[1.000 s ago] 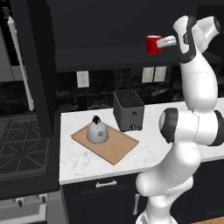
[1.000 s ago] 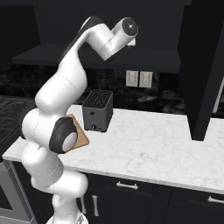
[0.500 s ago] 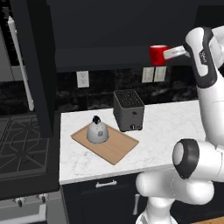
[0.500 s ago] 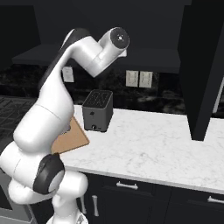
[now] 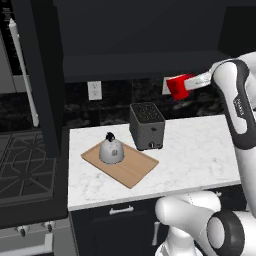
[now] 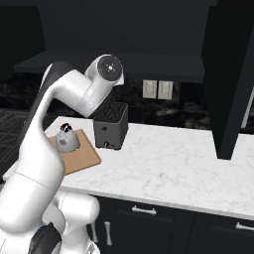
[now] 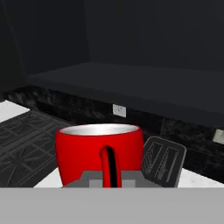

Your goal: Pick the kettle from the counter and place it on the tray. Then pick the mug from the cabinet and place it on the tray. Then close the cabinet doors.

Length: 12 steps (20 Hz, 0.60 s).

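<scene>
Gripper [image 5: 190,85] clamped on red mug [image 5: 179,88], above counter [image 5: 200,145], higher than toaster [image 5: 146,126]

My feeds are dim overall: the cabinet [image 5: 135,35] and the wall under it sink into near black, with little detail to read. The brightest surface I get is the white worktop [image 5: 200,150], evenly lit as if from above, with no glare. The kettle [image 5: 110,149] throws only a faint shadow on the tray [image 5: 135,170]. The mug [image 7: 99,151] is sharp and saturated in the hand view. Rendering is soft and slightly pixelated; edges look straight.
</scene>
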{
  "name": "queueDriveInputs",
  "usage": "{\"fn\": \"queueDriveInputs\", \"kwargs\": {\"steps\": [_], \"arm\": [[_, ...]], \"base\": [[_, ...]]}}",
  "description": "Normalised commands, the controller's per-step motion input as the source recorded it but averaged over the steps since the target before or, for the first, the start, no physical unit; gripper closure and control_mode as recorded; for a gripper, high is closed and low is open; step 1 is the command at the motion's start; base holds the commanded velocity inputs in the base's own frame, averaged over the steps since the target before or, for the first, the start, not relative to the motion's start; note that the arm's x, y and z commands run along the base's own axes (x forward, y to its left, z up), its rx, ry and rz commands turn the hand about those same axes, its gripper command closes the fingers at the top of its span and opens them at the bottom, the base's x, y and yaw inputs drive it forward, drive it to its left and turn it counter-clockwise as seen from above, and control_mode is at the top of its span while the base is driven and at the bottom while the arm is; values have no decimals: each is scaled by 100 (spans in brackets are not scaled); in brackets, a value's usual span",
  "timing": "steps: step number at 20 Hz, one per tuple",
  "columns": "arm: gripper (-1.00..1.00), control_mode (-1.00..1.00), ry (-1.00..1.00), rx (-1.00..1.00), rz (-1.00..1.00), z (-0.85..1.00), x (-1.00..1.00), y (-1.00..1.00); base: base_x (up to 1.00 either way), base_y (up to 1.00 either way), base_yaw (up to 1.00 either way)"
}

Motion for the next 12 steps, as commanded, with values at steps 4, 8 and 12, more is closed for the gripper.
{"fn": "queueDriveInputs", "kwargs": {"steps": [4,8,12], "arm": [[100,-100,0,0,12,-50,-58,35],[100,-100,0,-1,9,-60,-33,35],[100,-100,0,-1,0,-60,0,27]], "base": [[0,0,0],[0,0,0],[0,0,0]]}}
